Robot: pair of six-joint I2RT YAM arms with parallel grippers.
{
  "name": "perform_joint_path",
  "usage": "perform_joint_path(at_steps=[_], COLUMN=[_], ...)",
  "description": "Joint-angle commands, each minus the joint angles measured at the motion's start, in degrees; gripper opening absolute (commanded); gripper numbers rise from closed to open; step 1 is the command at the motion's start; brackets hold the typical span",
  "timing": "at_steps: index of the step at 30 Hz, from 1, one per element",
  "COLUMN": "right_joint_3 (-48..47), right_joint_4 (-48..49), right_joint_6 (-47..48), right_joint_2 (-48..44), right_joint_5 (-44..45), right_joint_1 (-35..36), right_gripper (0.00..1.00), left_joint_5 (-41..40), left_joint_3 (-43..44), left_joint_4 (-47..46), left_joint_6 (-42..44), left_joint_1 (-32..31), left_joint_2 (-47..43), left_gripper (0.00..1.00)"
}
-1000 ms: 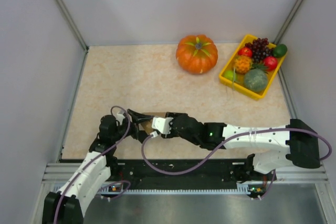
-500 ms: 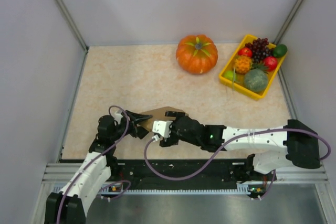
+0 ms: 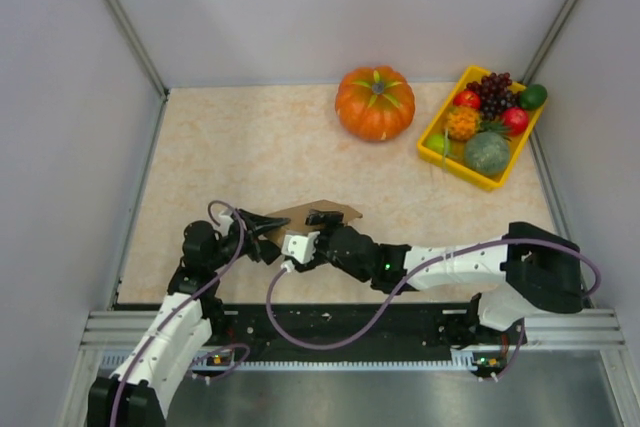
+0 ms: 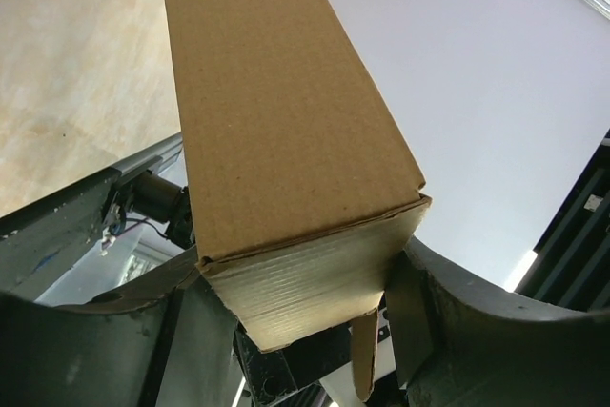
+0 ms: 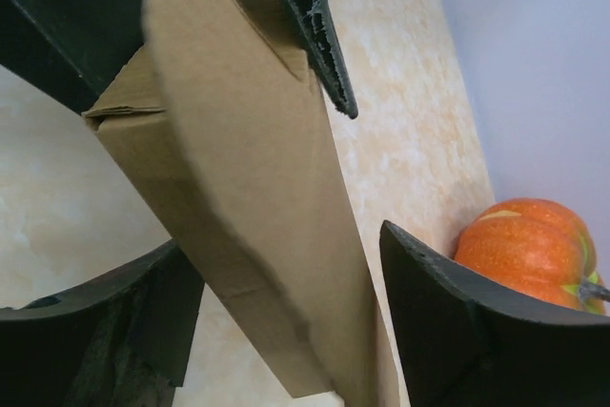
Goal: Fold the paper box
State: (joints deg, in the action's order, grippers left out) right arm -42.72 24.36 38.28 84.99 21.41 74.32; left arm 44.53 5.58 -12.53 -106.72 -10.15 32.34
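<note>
Your paper box (image 3: pixel 318 214) is held tilted over the near part of the table (image 3: pixel 230 147), between both hands. Your left hand (image 4: pixel 300 302) clamps one end. Your right hand (image 5: pixel 286 321) straddles the box, but you cannot tell whether it grips.

No text, label, brand, number or sign can be read in any of the views. The box (image 4: pixel 286 140) shows only plain brown cardboard with no print on it.
</note>
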Motion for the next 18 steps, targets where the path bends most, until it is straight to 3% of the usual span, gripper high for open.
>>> perform_joint_path(at_steps=[1,4,8,12,15,16,17,18], right_joint_3=[0.1,-0.2,-1.4,-4.9,-7.5,-8.4,-10.3,-11.1], right_joint_4=[3.5,-3.1,-13.9,-28.2,-37.3,-40.0,-45.1,-46.8], right_joint_6=[0.0,-1.9,-4.4,-7.9,-10.5,-11.4,-12.2,-13.7], right_joint_2=[-1.0,-3.2,-7.0,-10.8,-14.0,-14.4,-14.8,-14.9], right_joint_5=[1.4,0.7,0.7,2.4,1.4,1.2,1.0,-0.5], right_joint_1=[-0.4,-0.2,-0.3,-0.8,-1.5,-1.6,-2.0,-2.2], right_gripper=[0.60,0.48,0.40,0.38,0.38,0.38,0.38,0.38], left_joint_5=[1.9,0.4,0.8,3.4,5.2,5.1,3.2,1.3], left_joint_3=[1.3,1.2,1.8,6.5,12.3,14.3,18.8,21.1], left_joint_4=[-4.6,-5.6,-8.5,-6.5,0.6,4.2,15.3,20.4], left_joint_6=[-1.0,1.1,5.8,15.8,26.9,35.5,40.7,45.8], left_joint_1=[0.2,0.5,1.5,3.1,3.8,4.1,4.3,4.7], left_joint_2=[-1.0,-0.9,2.2,5.9,7.6,7.4,7.1,6.7], left_gripper=[0.55,0.68,0.85,0.90,0.90,0.89,0.89,0.88])
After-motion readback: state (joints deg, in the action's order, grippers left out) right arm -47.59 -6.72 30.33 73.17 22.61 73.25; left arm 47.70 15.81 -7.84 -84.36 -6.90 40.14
